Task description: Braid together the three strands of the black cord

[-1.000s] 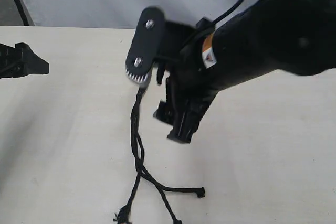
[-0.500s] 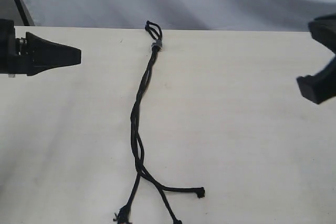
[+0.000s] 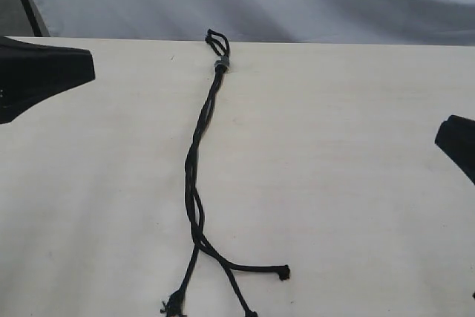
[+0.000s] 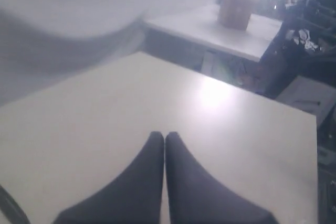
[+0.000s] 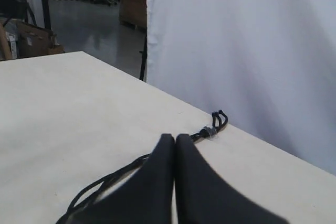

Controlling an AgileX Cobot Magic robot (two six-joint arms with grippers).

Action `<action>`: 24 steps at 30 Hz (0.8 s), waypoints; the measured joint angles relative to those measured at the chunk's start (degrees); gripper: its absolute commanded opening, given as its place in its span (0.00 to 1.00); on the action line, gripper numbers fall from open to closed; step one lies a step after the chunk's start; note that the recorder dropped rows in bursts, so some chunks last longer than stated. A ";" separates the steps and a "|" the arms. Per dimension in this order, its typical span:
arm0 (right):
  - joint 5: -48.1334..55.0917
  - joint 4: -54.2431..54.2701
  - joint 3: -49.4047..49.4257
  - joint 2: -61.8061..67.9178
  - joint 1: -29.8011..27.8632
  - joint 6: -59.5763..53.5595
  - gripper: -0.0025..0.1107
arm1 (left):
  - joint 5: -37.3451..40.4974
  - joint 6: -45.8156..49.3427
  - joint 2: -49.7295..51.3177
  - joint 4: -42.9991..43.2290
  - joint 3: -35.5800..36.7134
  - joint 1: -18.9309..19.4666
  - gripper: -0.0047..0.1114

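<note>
Three strands (image 3: 223, 261) of the black cord (image 3: 194, 183) run from the grey band (image 3: 220, 64) across the surface (image 3: 356, 183). They're loosely crossed for most of the run away from the band, then split, with the tails splayed at the far end. Short loops (image 3: 217, 37) sit on the band's other side. Left claw (image 4: 164, 139) and right claw (image 5: 175, 140) are both pinched tight with nothing in them. Each is well apart from the band on its own side, the right one further toward the tail end. My read: braid is loose and unfinished, so the next job is another crossover at the split. To do it well, open one claw and take an outer strand just beyond the split, not at the frayed tip. Cross it over the middle one, lay it flat, then alternate from the other side. Nothing pins the band end, so a hard pull likely drags the whole cord. Keep pulls short and directed away from the band, or park one claw on the cord near the band as an anchor. Keep tension even or the crossings nearest the band go slack.
</note>
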 measured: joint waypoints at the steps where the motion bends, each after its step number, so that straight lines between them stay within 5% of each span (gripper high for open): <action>1: -0.47 -0.11 0.46 -0.94 0.00 0.18 0.03 | 0.06 0.00 -2.30 -1.49 0.78 0.00 0.05; 17: -1.16 -0.24 1.06 -4.82 0.00 0.18 0.03 | 0.33 0.00 -20.93 -3.97 1.93 -0.13 0.05; 24: -1.29 -0.24 1.06 -4.85 0.00 0.28 0.03 | -13.51 -0.43 -36.70 -4.35 11.62 -9.22 0.05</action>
